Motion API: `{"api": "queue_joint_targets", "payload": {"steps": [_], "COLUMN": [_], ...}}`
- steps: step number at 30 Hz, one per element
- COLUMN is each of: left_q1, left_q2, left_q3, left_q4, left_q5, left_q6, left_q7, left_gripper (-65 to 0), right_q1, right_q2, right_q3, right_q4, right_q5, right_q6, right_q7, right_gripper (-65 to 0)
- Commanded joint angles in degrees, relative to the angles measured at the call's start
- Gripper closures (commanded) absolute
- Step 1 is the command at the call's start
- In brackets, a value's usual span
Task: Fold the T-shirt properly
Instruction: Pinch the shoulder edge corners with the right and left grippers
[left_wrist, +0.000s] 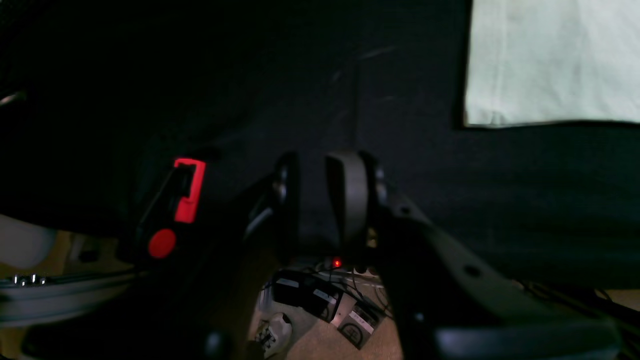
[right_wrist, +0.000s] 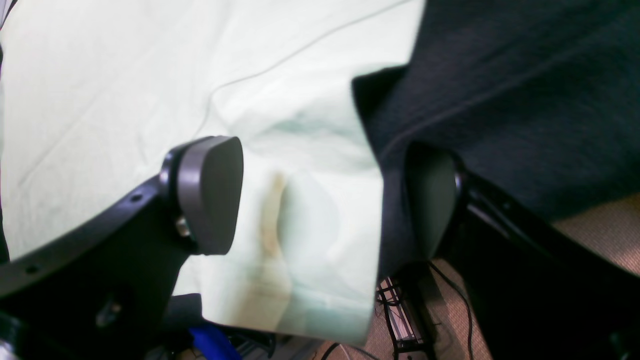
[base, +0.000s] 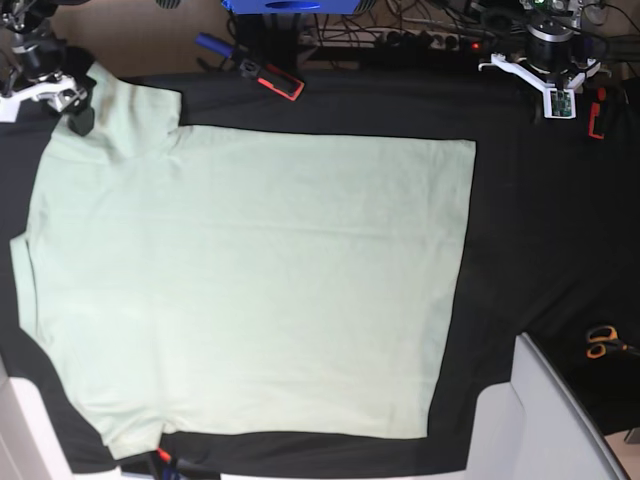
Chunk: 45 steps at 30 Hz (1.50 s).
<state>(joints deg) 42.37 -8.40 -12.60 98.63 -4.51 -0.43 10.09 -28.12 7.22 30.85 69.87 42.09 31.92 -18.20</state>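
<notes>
Black table covering (base: 530, 220) bears T-shirt (base: 250, 290); sleeve between right gripper (right_wrist: 320, 200) pads.

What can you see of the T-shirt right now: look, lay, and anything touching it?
The T-shirt is a plain pale mint-green short-sleeved one, soft cotton by the look, spread flat and unfolded on the black table covering, with only faint creases. Its hem lies toward the base view's right, its sleeves toward the left. The upper sleeve hangs over the table edge, between the open fingers of the right end effector, which do not visibly pinch it. The left end effector is clear of the cloth.
</notes>
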Motion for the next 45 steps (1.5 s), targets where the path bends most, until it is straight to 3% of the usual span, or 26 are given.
{"api": "queue_joint_targets", "payload": {"steps": [1,6,9,14,16,19,22,24,30,38,45], "left_q1": [0.66,0.66,0.58,0.40,0.31,-0.92,-2.94,-4.52,-8.57,-13.14,-15.95], "left_q2": [-0.43,-0.43,-0.43,-2.63,-4.12,-6.15,-6.59,-6.59,-6.32,-6.06,-3.16], "left_q3": [-0.19,-0.19,-0.19,0.16,1.83,5.00,5.96,6.05,7.11,12.03,12.47], "left_q4": [0.76,0.76,0.67,-0.65,-1.88,-3.55,-6.54,-8.39,-13.40,-18.59,-21.93], "left_q5": [0.07,0.07,-2.30,-13.38,-15.93,-19.53,-23.93,-26.83,-33.07,-33.60,-33.68], "left_q6": [0.56,0.56,0.56,0.56,0.56,0.56,0.56,0.21,-5.33,-5.42,-5.42], "left_q7": [-1.08,-1.08,-1.08,-0.99,-0.99,-0.99,-0.99,-0.99,-0.99,-0.99,-0.99], "left_gripper": [-14.3,-14.3,-14.4,-15.3,-21.2,-33.1,-37.5,-38.0,-38.0,-38.0,-38.0], "right_q1": [-0.50,-0.50,-0.50,-0.50,-0.50,-0.50,-0.50,-0.50,-0.58,-0.58,-0.67], "right_q2": [0.12,0.12,0.12,0.12,0.20,0.38,0.47,0.47,0.47,0.56,0.56], "right_q3": [-1.00,-2.15,-2.15,-2.15,-2.15,-2.15,-2.24,-2.24,-2.24,-2.24,-2.24], "right_q4": [0.16,0.16,0.16,0.16,0.07,0.07,0.07,0.07,0.07,0.07,0.07], "right_q5": [-0.28,-0.28,-0.28,-0.28,-0.28,-0.28,-0.28,-0.28,-0.28,-0.37,-0.37], "right_q6": [0.21,0.30,0.30,0.30,0.30,0.30,0.30,0.30,0.30,0.30,0.30], "right_q7": [-1.98,-1.98,-1.98,-1.98,-1.98,-1.98,-1.98,-1.98,-1.98,-1.98,-1.98], "right_gripper": [-47.9,-45.4,-31.8,-6.8,0.0,-0.4,-0.1,-0.1,-0.1,-0.1,-0.1]}}
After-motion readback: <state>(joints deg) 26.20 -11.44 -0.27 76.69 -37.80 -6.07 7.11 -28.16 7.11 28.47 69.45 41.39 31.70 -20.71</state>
